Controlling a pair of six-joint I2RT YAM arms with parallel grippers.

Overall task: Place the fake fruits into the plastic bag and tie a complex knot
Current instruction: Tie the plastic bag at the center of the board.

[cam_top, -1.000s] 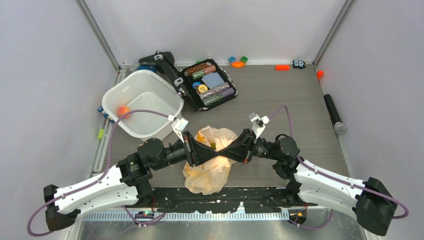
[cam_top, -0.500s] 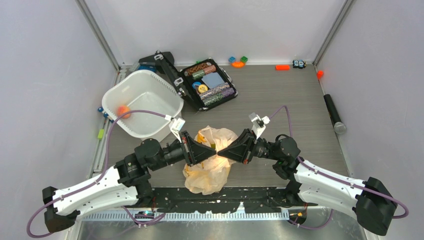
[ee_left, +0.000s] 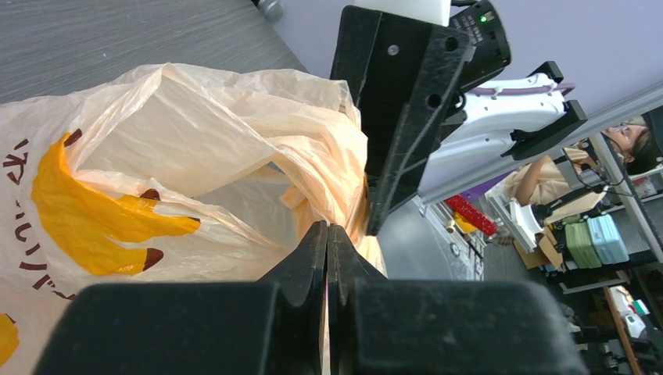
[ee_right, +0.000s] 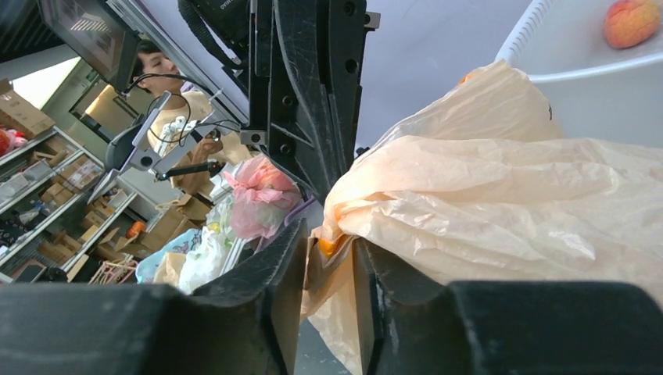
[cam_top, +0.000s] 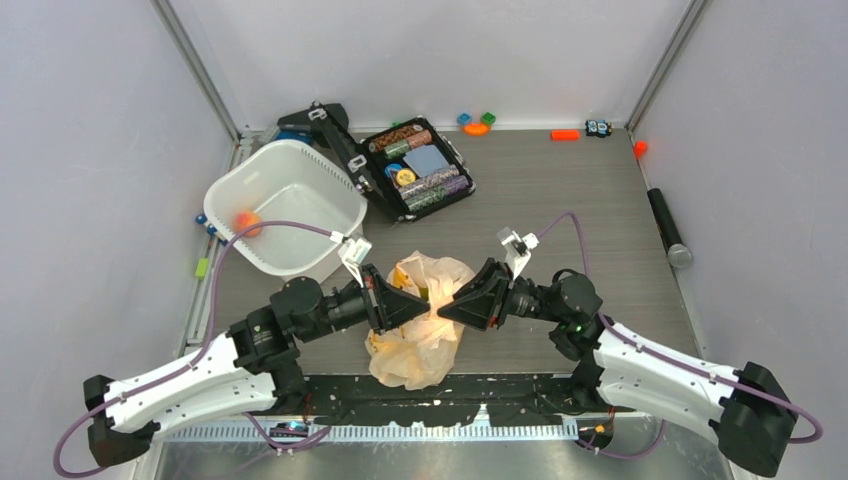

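Note:
The pale peach plastic bag (cam_top: 418,335) with yellow marks hangs bulging between both arms. My left gripper (cam_top: 427,303) meets it from the left; in the left wrist view its jaws (ee_left: 327,229) are pressed together on a thin twisted strip of the plastic bag (ee_left: 195,148). My right gripper (cam_top: 443,306) faces it tip to tip, open, with a loose fold of bag (ee_right: 500,187) between its fingers (ee_right: 328,234). One orange fake fruit (cam_top: 245,221) sits in the white tub. The fruits inside the bag are mostly hidden; a yellow-green patch (cam_top: 425,290) shows at its top.
The white tub (cam_top: 300,195) stands at the back left. An open black case (cam_top: 415,168) of poker chips lies behind the bag. Small coloured blocks (cam_top: 476,124), an orange piece (cam_top: 565,134) and a black cylinder (cam_top: 667,228) lie along the far and right edges.
The two grippers, tip to tip above the bag a second ago, have hardly moved. The left jaws have closed on the bag strip; the right jaws have parted slightly.

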